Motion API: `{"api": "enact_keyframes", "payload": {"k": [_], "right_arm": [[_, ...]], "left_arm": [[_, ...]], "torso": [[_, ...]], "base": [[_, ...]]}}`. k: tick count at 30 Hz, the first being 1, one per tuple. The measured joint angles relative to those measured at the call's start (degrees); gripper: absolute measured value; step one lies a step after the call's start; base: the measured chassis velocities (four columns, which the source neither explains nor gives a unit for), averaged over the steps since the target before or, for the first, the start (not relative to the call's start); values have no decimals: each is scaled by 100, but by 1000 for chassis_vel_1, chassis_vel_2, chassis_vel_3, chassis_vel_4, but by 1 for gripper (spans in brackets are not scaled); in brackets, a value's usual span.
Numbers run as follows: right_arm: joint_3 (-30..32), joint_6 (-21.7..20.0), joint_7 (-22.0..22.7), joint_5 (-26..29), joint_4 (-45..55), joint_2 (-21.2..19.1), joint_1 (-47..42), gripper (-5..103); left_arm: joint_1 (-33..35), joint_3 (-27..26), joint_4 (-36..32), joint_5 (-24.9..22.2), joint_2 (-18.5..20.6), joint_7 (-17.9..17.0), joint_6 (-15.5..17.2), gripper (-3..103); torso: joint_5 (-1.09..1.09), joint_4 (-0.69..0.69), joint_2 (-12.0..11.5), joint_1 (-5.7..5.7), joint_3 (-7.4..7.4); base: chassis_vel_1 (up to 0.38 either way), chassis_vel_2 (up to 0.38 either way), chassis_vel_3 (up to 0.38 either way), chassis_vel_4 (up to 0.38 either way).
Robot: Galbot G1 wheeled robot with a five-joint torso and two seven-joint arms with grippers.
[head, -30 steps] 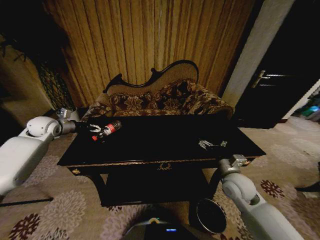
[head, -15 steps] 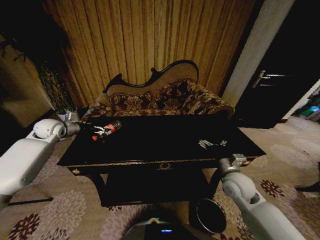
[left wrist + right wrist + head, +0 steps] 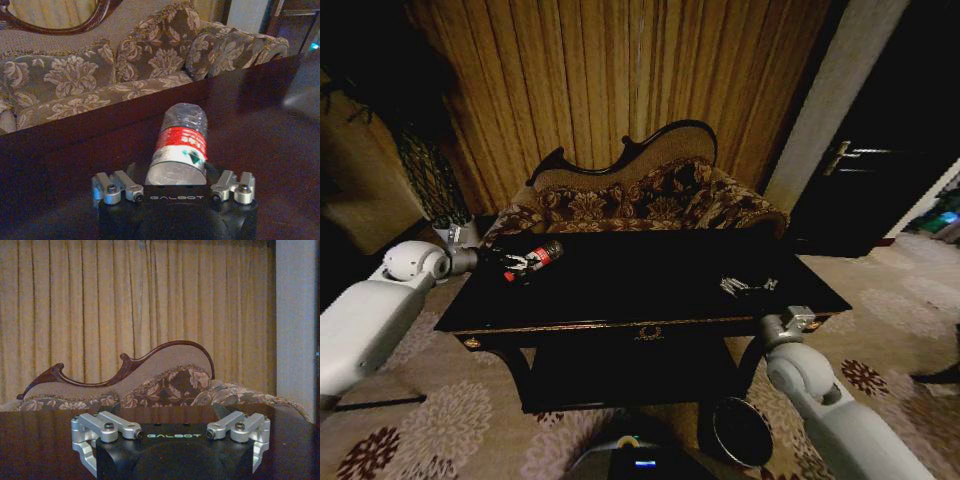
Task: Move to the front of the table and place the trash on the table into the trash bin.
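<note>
A clear plastic bottle [image 3: 537,257] with a red label lies on its side at the far left of the glossy black table [image 3: 650,300]. My left gripper [image 3: 518,264] is at the bottle's neck end, open. In the left wrist view the bottle [image 3: 180,142] lies between the spread fingers [image 3: 116,186], which do not press on it. My right gripper [image 3: 748,287] hovers open over the table's right part, its fingers [image 3: 87,437] holding nothing. The round dark trash bin [image 3: 740,432] stands on the carpet by the table's front right leg, beside my right arm.
An ornate patterned sofa [image 3: 640,200] stands right behind the table, with gold curtains behind it. A dark door [image 3: 880,150] is at the right. The table has a lower shelf [image 3: 620,375]. Patterned carpet surrounds the table.
My left gripper has moved only slightly, and the bottle's neck end lies between its fingers. The bottle has stayed put. The right gripper has barely shifted.
</note>
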Motion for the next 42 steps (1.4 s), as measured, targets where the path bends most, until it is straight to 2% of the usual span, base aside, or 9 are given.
{"api": "enact_keyframes", "payload": {"k": [3, 12, 20, 24, 32, 35, 36, 41, 42], "right_arm": [[22, 2, 0, 18, 2, -13, 1, 100], [139, 28, 0, 50, 3, -47, -31, 100], [188, 33, 1, 64, 0, -62, -34, 100], [188, 33, 4, 79, 14, -65, -42, 100], [221, 34, 30, 196, 93, -134, -31, 100], [256, 33, 121, 416, 276, -245, -24, 100], [256, 33, 121, 416, 276, -245, -24, 100], [259, -16, 234, 1172, 865, -565, 43, 100], [259, -16, 234, 1172, 865, -565, 43, 100]], "left_arm": [[-5, -1, 6, -6, -1, 0, 10, 73], [34, -51, -4, -22, -32, 27, 16, 38], [99, -134, -30, -40, -8, 91, 6, 23], [194, -230, -88, -76, -3, 84, -37, 22], [414, -424, -296, -133, -22, -111, -719, 22], [462, -542, -450, -105, -84, -363, -1411, 22], [462, -542, -450, -105, -84, -363, -1411, 22], [623, -725, -923, -293, -225, -928, -2263, 22], [623, -725, -923, -293, -225, -928, -2263, 22]], "torso": [[0, 0, 0, 0, 0], [0, 0, 0, 0, 0], [0, -1, 0, 0, 0], [0, 0, 0, 0, 0], [0, 0, 0, 0, 0], [1, -1, 0, 0, 0], [1, -1, 0, 0, 0], [-1, 1, 0, 0, 0], [-1, 1, 0, 0, 0]], "base": [[0, 0, 0, 0], [0, 0, 0, 0], [0, 0, 0, 0], [0, 0, 0, 0], [0, 0, 0, 0], [0, 0, 0, 0], [0, 0, 0, 0], [0, 0, 0, 0], [0, 0, 0, 0]]}}
